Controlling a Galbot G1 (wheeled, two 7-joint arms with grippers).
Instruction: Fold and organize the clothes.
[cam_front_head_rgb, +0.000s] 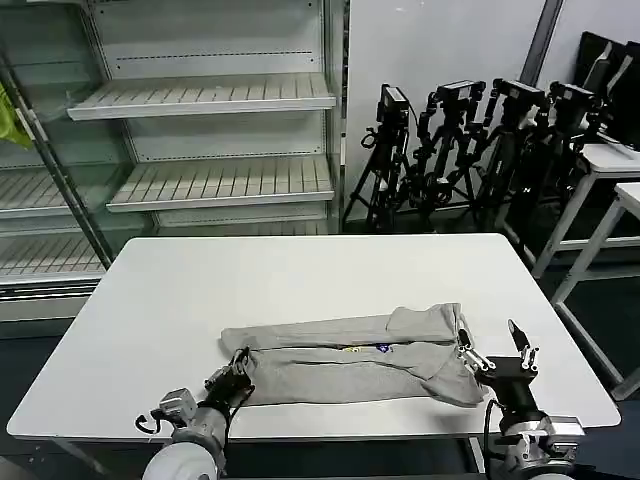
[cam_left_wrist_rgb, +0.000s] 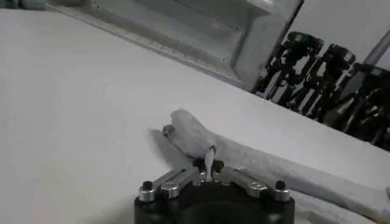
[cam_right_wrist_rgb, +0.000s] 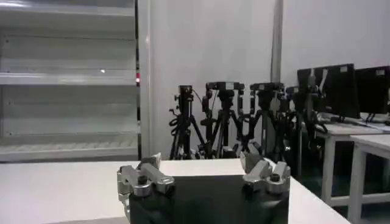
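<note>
**Grey shirt folded lengthwise on the table, one gripper pinching its end**

The light grey shirt (cam_front_head_rgb: 350, 358) lies on the white table (cam_front_head_rgb: 300, 275), toward the table's near edge, folded into a long band that runs across the robot's front. A small multicoloured print (cam_front_head_rgb: 367, 348) shows along the fold line near the middle of the band, and a sleeve bulges up at the shirt's right end.

The left gripper (cam_front_head_rgb: 236, 377) sits at the shirt's left end, low over the table's near edge. In the left wrist view its fingers are drawn together on a bunched corner of the shirt (cam_left_wrist_rgb: 194, 137), with a thin fold of cloth rising between the fingertips of the left gripper (cam_left_wrist_rgb: 209, 165).

The right gripper (cam_front_head_rgb: 497, 352) stands at the shirt's right end. Its fingers are spread apart, one fingertip just beside the cloth's edge, the other well out over bare table; whether the near finger touches the fabric cannot be told. From the right wrist view the two fingers of the right gripper (cam_right_wrist_rgb: 204, 170) stand wide with nothing between them.

Beyond the table's far edge stand white shelves (cam_front_head_rgb: 215, 150), and to the right of these a row of black camera tripods (cam_front_head_rgb: 470, 150). A scrap of yellow-green cloth (cam_front_head_rgb: 12, 118) hangs left of the shelves
</note>
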